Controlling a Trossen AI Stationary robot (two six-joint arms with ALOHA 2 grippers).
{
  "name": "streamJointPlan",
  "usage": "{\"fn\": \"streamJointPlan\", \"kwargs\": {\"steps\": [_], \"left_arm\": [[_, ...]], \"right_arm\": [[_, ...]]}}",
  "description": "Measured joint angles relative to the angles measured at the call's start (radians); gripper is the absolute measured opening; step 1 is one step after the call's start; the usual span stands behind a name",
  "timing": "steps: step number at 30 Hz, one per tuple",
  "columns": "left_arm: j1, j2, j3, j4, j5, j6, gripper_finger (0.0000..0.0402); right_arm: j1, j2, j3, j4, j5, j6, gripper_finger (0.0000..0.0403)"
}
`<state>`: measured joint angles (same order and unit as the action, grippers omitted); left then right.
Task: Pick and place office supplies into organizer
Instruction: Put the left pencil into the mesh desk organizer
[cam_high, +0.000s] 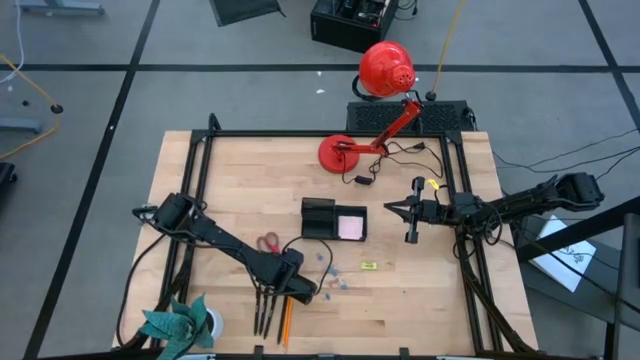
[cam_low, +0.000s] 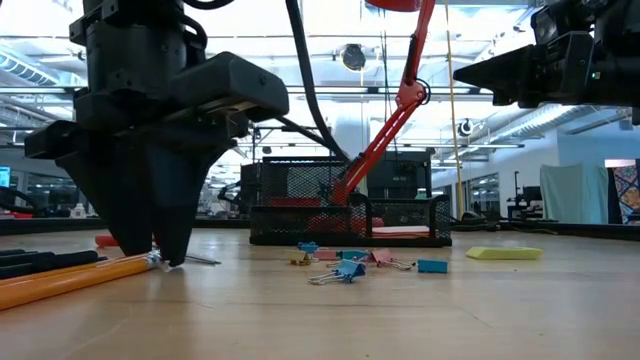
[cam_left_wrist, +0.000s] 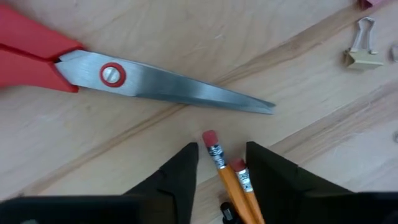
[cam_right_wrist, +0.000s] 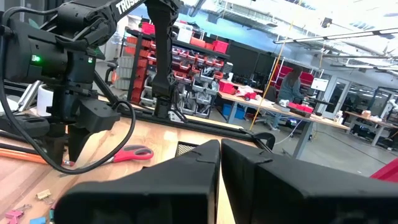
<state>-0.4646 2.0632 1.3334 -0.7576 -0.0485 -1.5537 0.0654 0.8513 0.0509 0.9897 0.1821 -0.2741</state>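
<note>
My left gripper (cam_left_wrist: 221, 149) points straight down at the near left of the table, open. Its fingers stand on either side of the eraser ends of two orange pencils (cam_left_wrist: 225, 171) that lie flat on the table; I cannot tell whether they touch. Red-handled scissors (cam_left_wrist: 155, 84) lie just beyond the tips. Dark pens (cam_high: 262, 305) lie beside the pencils. The black organizer (cam_high: 320, 218) stands mid-table with a pink notepad (cam_high: 350, 227) in it. My right gripper (cam_high: 390, 208) hovers shut, to the right of the organizer.
Small binder clips (cam_high: 335, 280) lie between the left gripper and the organizer, and a yellow bit to the right of the clips. A red desk lamp's base (cam_high: 340, 152) and its cable sit at the far edge. A teal plant (cam_high: 180, 322) stands at the near left corner.
</note>
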Motion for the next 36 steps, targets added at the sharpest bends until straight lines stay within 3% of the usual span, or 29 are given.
{"fn": "streamJointPlan", "kwargs": {"steps": [20,28,36], "left_arm": [[0.024,0.004,0.020,-0.019,-0.001,0.146,0.0011],[0.042,0.016,0.103,-0.019,-0.036,0.297,0.0025],[0.056,0.023,0.144,0.025,-0.080,0.385,0.0006]], "right_arm": [[0.000,0.000,0.000,0.000,0.000,-0.001,0.0009],[0.000,0.000,0.000,0.000,0.000,-0.002,0.0009],[0.000,0.000,0.000,0.000,0.000,-0.001,0.0009]]}}
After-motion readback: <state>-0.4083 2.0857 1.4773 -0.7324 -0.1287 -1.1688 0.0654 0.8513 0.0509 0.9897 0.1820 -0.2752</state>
